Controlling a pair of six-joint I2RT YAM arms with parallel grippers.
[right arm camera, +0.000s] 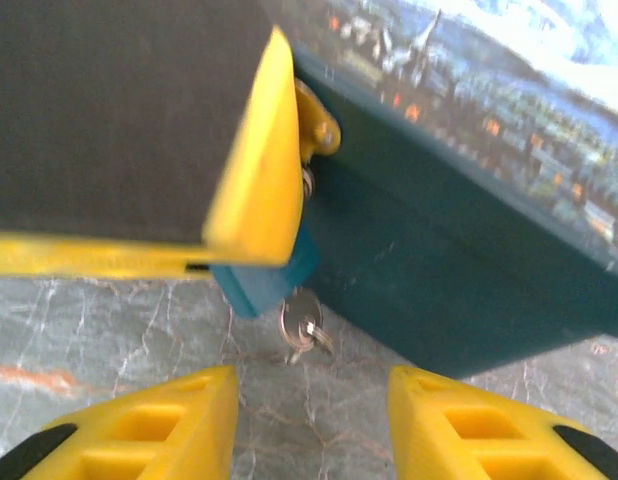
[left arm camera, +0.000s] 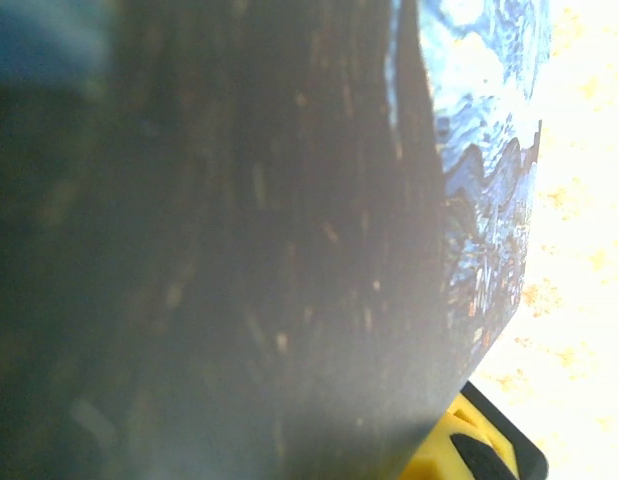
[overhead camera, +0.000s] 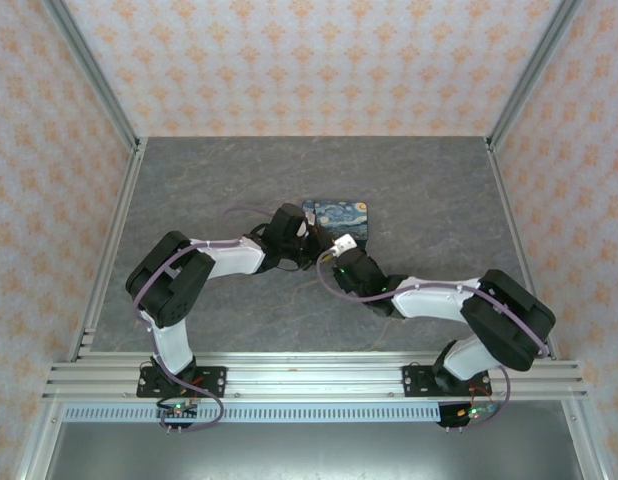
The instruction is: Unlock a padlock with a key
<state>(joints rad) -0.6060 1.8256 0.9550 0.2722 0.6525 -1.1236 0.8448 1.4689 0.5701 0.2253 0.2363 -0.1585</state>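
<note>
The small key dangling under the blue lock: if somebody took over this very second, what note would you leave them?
Left hand: shut, at the padlock on the tin front; the grip itself is hidden.
Right hand: open, aimed at the key, not touching it.
Key hangs just below the padlock; whether it's inserted is unclear.
Done: both hands positioned.
To do: grasp key, turn it, open padlock.
</note>
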